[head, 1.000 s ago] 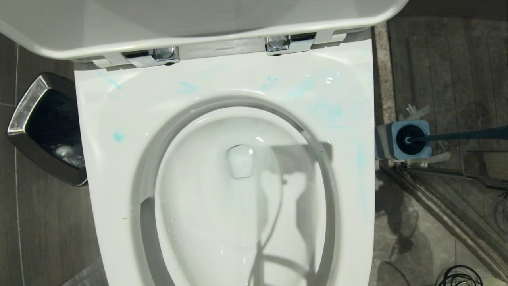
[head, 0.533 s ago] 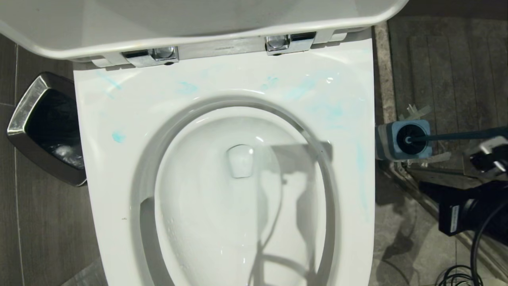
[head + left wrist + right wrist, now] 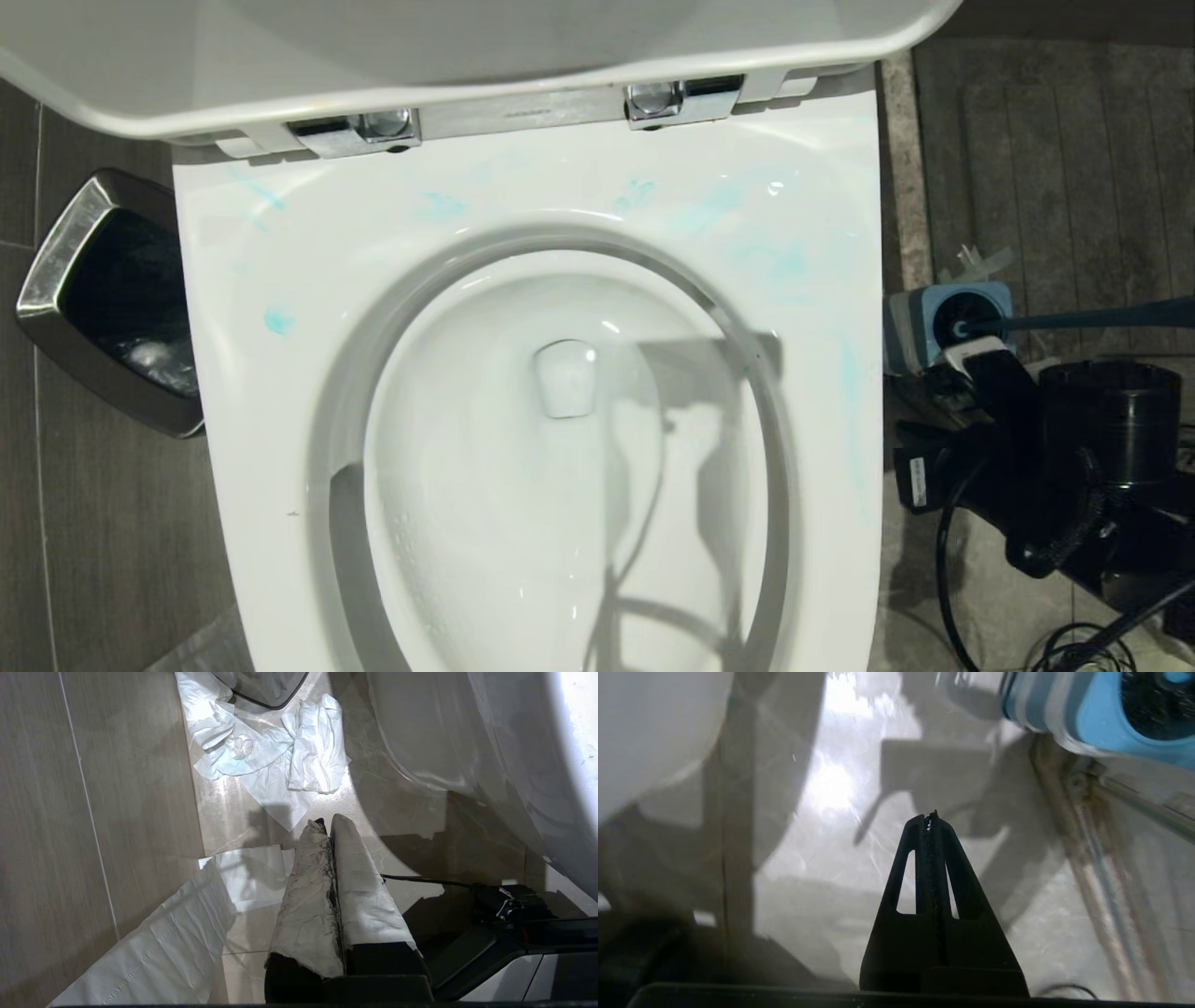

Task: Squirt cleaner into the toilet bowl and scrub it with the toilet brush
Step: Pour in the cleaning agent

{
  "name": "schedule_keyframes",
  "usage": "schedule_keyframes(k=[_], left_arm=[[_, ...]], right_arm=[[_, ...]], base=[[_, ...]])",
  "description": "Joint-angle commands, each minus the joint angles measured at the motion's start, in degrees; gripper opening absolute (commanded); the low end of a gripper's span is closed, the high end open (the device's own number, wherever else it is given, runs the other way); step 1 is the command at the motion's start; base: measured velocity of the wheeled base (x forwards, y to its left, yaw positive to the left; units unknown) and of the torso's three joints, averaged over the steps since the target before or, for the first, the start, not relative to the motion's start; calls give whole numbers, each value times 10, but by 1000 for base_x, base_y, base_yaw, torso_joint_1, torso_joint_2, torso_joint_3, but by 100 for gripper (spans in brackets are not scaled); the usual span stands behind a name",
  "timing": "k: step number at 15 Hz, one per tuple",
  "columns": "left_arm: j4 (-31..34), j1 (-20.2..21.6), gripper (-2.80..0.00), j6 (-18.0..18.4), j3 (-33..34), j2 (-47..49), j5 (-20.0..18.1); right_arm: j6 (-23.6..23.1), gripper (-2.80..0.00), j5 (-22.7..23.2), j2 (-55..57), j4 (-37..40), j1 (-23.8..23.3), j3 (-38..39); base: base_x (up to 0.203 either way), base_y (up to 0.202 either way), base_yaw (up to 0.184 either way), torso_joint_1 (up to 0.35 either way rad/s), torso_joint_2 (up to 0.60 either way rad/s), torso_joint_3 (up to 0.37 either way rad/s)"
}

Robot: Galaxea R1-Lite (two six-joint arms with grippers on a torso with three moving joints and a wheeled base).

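The white toilet bowl (image 3: pixel 523 448) fills the head view, its seat and lid raised. Pale turquoise cleaner (image 3: pixel 780 261) is smeared in dabs over the broad rim. On the floor to the right, the dark teal toilet brush (image 3: pixel 1092 317) stands in its light-blue holder (image 3: pixel 934 322). My right arm (image 3: pixel 1027 448) reaches in just in front of that holder. The right gripper (image 3: pixel 930 816) is shut and empty above the floor, with the holder (image 3: pixel 1101 718) a little ahead of it. My left gripper (image 3: pixel 327 823) is shut and empty, its fingers wrapped in white, low beside the bowl's base (image 3: pixel 514 742).
A square steel waste bin (image 3: pixel 103 299) stands left of the toilet. Crumpled white paper (image 3: pixel 280 751) lies on the floor near the left gripper. A metal shower rail (image 3: pixel 1101 868) runs past the holder, and black cables (image 3: pixel 1074 644) lie at the lower right.
My right arm has swung into the head view from the right edge and now stands close in front of the brush holder. The brush, bowl and left arm have not moved.
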Motion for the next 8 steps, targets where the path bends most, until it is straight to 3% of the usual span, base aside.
schedule_keyframes(k=[1,4,6,7,8], left_arm=[[0,0,-280,0,0,0,0],[0,0,-280,0,0,0,0],[0,0,-280,0,0,0,0],[0,0,-280,0,0,0,0],[0,0,-280,0,0,0,0]], right_arm=[[15,-280,2,34,-60,1,11],[12,-280,-2,69,-167,-5,32],[14,-280,-1,77,-189,-6,42],[14,-156,-1,89,-222,-7,44],[11,0,0,104,-254,-6,42]], base=[[0,0,0,0,0,0],[0,0,0,0,0,0],[0,0,0,0,0,0],[0,0,0,0,0,0],[0,0,0,0,0,0]])
